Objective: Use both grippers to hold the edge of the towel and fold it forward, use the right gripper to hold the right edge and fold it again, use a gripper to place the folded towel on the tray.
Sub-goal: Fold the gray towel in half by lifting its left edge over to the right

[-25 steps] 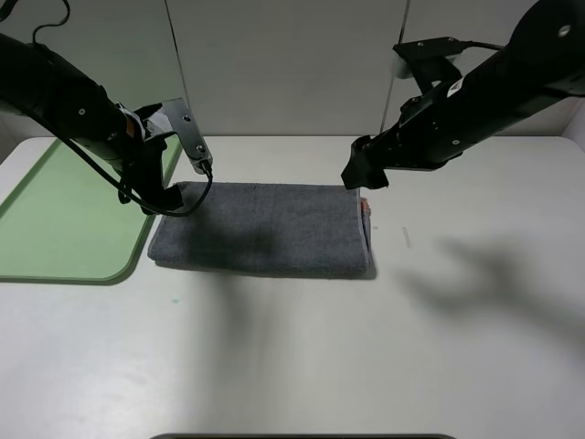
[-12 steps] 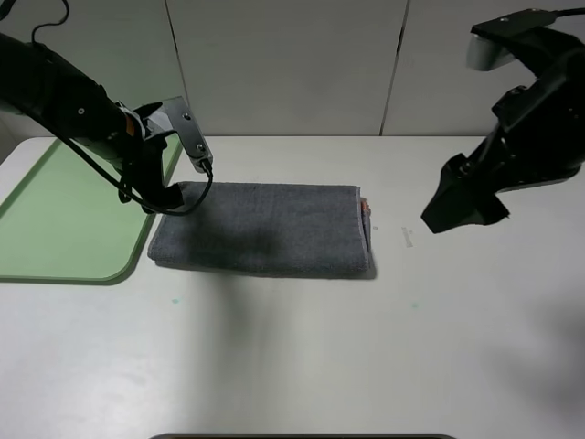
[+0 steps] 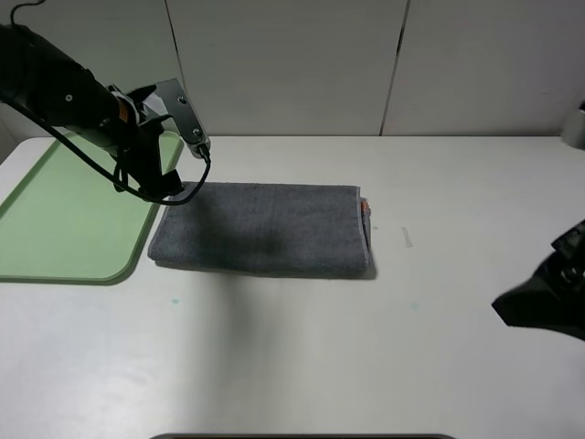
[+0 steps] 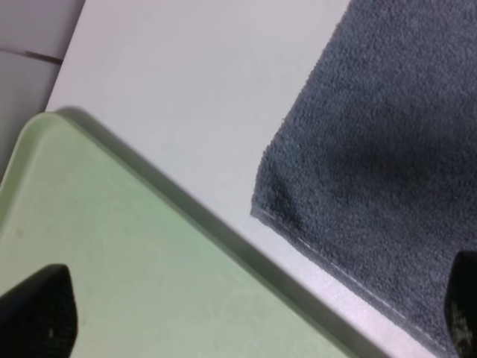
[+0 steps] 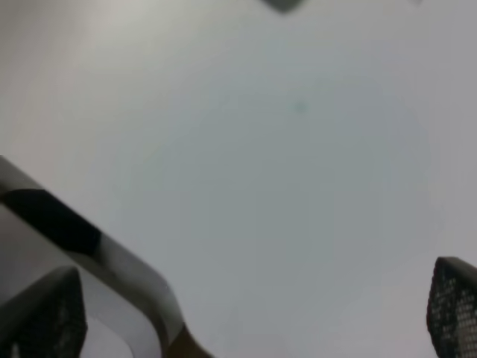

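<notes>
The grey towel (image 3: pixel 265 229) lies folded once into a long strip on the white table, just right of the green tray (image 3: pixel 55 210). My left gripper (image 3: pixel 166 186) hovers over the towel's far left corner, open and empty. In the left wrist view the towel's corner (image 4: pixel 373 149) lies beside the tray's rim (image 4: pixel 194 224), and the left gripper (image 4: pixel 250 313) has its jaws wide apart. My right gripper (image 3: pixel 539 306) is far off at the front right, away from the towel. In the right wrist view it (image 5: pixel 250 309) is open over bare table.
A small orange tag (image 3: pixel 366 207) shows at the towel's right end. The white table (image 3: pixel 292 357) spreads in front of the towel. A panelled wall stands behind the table's far edge. The tray's surface holds nothing.
My right arm has swung away from the towel's right end, to the right and toward the front. My left gripper has risen slightly at the towel's far left corner. The towel has not moved.
</notes>
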{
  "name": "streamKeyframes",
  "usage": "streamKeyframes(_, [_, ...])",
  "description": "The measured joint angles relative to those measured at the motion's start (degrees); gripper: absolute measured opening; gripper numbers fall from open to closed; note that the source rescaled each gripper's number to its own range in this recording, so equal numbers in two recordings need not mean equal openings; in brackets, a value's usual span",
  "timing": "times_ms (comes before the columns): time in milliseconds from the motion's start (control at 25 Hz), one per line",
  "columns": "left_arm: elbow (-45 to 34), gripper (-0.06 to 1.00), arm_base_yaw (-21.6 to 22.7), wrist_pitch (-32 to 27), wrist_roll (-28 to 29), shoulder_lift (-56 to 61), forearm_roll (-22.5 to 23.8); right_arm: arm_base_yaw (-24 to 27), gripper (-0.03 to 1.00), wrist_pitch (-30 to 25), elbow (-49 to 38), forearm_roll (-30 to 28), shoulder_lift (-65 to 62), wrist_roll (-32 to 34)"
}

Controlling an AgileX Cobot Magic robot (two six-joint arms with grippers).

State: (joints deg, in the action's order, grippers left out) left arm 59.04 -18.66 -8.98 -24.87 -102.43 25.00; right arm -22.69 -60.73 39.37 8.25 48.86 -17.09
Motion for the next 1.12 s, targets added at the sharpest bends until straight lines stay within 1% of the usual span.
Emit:
streamKeyframes(120, [0.0,1.0,0.0,0.0,0.0,0.0,0.0,0.0,1.0,-0.1,-4.0,0.0,-8.0,2.8])
streamKeyframes(320, [0.0,1.0,0.0,0.0,0.0,0.0,0.0,0.0,1.0,0.6,-6.6,0.8,-22.2,7.0])
streamKeyframes(440, [0.0,1.0,0.0,0.1,0.0,0.0,0.0,0.0,1.0,2.0,-8.9,1.1,-30.3,8.0])
streamKeyframes(560, [0.0,1.0,0.0,0.3,0.0,0.0,0.0,0.0,1.0,1.8,-10.8,1.1,-36.0,8.9])
streamKeyframes(800, [0.0,1.0,0.0,1.1,0.0,0.0,0.0,0.0,1.0,1.9,-11.0,1.1,-42.1,9.2])
streamKeyframes(1120, [0.0,1.0,0.0,1.2,0.0,0.0,0.0,0.0,1.0,1.9,-11.0,1.1,-42.7,9.3])
